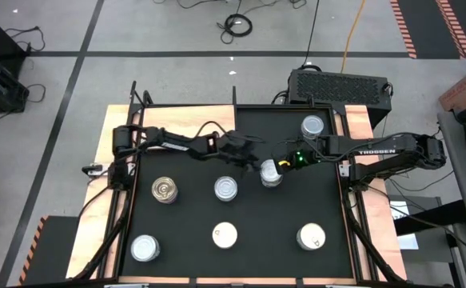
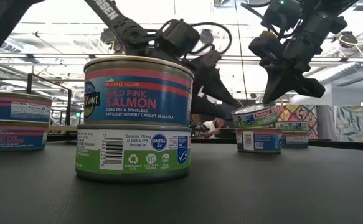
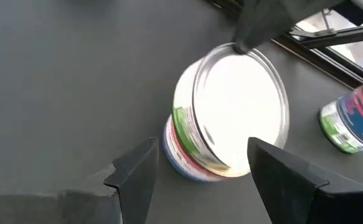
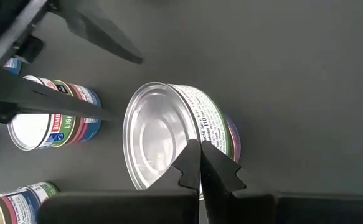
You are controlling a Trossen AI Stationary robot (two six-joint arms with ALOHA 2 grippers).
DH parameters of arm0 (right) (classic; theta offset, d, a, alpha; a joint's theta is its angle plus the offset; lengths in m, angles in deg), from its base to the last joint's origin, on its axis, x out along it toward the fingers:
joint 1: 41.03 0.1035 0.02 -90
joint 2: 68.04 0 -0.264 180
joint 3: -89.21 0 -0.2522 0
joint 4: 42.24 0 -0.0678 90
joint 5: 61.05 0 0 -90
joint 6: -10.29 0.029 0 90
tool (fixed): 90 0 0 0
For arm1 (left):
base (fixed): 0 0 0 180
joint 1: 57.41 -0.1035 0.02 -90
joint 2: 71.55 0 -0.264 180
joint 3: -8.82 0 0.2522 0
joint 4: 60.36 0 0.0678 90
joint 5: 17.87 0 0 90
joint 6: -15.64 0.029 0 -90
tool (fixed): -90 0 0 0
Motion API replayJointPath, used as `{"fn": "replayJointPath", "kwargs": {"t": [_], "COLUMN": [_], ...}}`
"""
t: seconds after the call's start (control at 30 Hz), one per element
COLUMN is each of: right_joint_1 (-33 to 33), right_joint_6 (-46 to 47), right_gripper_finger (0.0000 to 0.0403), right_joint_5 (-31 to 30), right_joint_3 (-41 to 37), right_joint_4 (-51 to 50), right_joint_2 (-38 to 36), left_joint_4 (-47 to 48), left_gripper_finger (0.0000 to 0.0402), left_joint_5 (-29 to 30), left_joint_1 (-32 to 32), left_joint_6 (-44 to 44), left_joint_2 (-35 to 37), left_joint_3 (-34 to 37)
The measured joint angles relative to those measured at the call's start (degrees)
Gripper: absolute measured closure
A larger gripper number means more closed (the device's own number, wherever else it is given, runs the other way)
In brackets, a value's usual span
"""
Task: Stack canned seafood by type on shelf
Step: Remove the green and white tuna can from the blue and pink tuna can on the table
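Nearest in the low view, a pink salmon tin [image 2: 137,91] sits squarely on a green-labelled tin [image 2: 133,152] on the black worktop [image 2: 243,193]. Farther back, a green-labelled tin [image 2: 254,115] lies tilted on a blue-labelled tin [image 2: 258,139]. The left tool [image 3: 203,171] hangs over this pair with its fingers spread wide, gripping nothing. The right tool [image 4: 200,163], fingers pressed together, touches the tilted tin's rim. One tin [image 1: 313,126] stands on another at the far edge.
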Motion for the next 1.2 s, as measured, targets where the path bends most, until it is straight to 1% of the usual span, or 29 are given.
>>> {"fn": "replayJointPath", "kwargs": {"t": [0.1, 0.37, 0.6, 0.87, 0.93, 1.0, 1.2], "right_joint_1": [0.1, 0.1, 0.1, 0.1, 0.1, 0.1, 0.1], "right_joint_6": [-0.3, -1.6, -1.7, -1.5, -1.5, -1.5, -1.5], "right_gripper_finger": [0.0402, 0.0403, 0.0403, 0.0403, 0.0403, 0.0403, 0.0403], "right_joint_5": [0.0, -0.1, -0.1, -0.1, -0.1, -0.1, -0.1], "right_joint_3": [0.0, 0.0, 0.0, 0.0, 0.0, 0.1, 0.1], "right_joint_4": [0.0, 0.2, 0.5, 0.5, 0.6, 0.5, 0.5], "right_joint_2": [0.0, 0.0, 0.0, 0.0, 0.0, 0.0, 0.0], "left_joint_4": [0.2, -0.1, -1.6, -1.8, -1.8, -1.8, -1.8], "left_gripper_finger": [0.0155, 0.0155, 0.0155, 0.0159, 0.0171, 0.0195, 0.0298], "left_joint_5": [0.4, 0.4, 0.7, 0.2, -0.2, -0.5, -0.7], "left_joint_1": [-0.3, -0.7, 0.2, 0.9, 1.0, 1.0, 0.8], "left_joint_6": [-0.9, -1.0, -1.0, -0.6, -0.5, -0.4, 0.8], "left_joint_2": [-1.0, -1.1, -2.7, -2.8, -2.8, -2.8, -2.8], "left_joint_3": [-1.5, -1.5, -1.5, -1.5, -1.5, -1.5, -1.5]}}
